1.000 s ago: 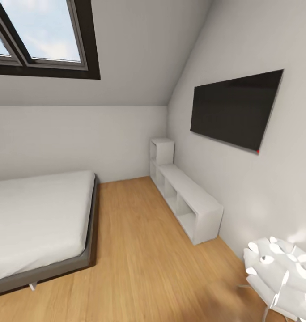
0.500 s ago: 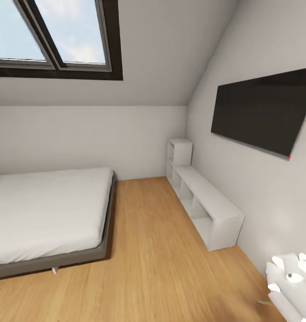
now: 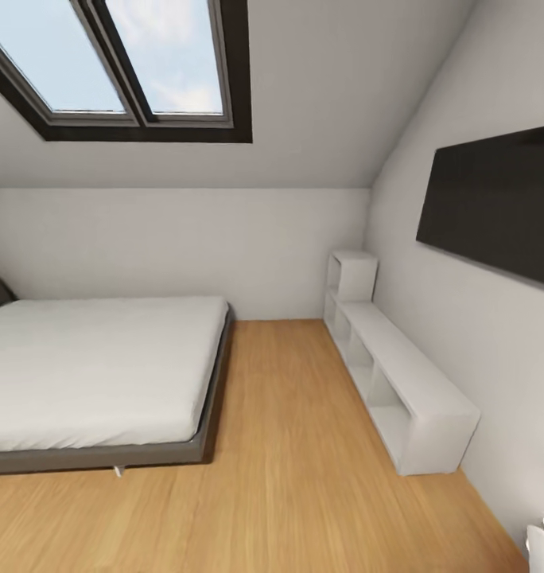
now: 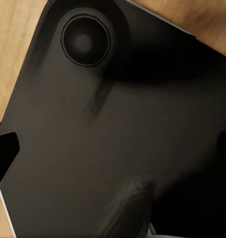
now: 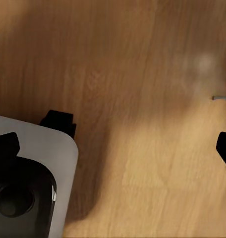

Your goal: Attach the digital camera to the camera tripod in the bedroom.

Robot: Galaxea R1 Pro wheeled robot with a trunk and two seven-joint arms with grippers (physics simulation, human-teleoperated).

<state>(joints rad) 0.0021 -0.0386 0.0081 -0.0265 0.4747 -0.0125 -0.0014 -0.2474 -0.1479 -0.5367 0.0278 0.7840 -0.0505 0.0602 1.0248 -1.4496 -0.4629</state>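
Ahead, bed, shelf, wrist views floor, both tools' spread unclear

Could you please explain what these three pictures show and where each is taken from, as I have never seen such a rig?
This is a simulated wheeled robot with two arms. The head view looks into the bedroom: a grey bed with a white mattress, a skylight, a low white shelf unit, a dark wall screen and a wood floor. Each wrist view looks along that gripper's fingers. The left gripper hangs open over a dark surface, probably the robot's own body; the right gripper hangs open over the floor. Neither holds anything.
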